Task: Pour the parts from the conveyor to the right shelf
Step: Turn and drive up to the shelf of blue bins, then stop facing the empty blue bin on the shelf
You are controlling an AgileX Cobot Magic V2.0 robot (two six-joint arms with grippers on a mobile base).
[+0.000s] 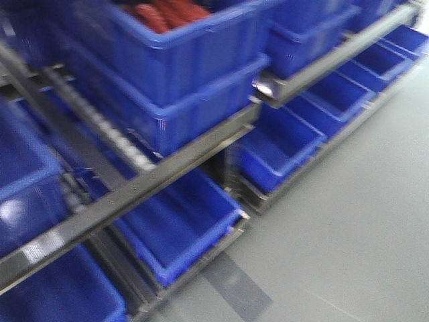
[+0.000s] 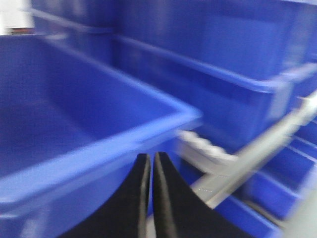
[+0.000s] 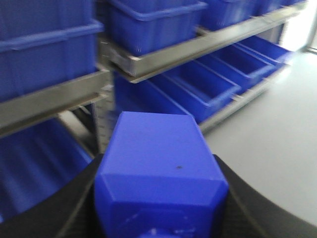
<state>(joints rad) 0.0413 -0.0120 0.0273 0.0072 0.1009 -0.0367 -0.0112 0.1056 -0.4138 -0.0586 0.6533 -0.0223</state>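
Steel rails of the right shelf [image 1: 167, 176] slant across the blurred front view, tiers of deep blue bins [image 1: 188, 67] sitting on them above the grey floor [image 1: 348, 221]. In front of that rack the right gripper [image 3: 157, 198] has its dark fingers clamped on either side of the blue part [image 3: 158, 158]. And the left gripper [image 2: 151, 178] hangs near a bin rim, fingers pressed together on nothing.

No legible text, brand, number or sign in any view. Two pale label-like patches [image 1: 265, 87] on right shelf [image 1: 167, 171] front beam, just below stacked blue bins [image 1: 181, 60]. Too blurred to read; print on them cannot be told.
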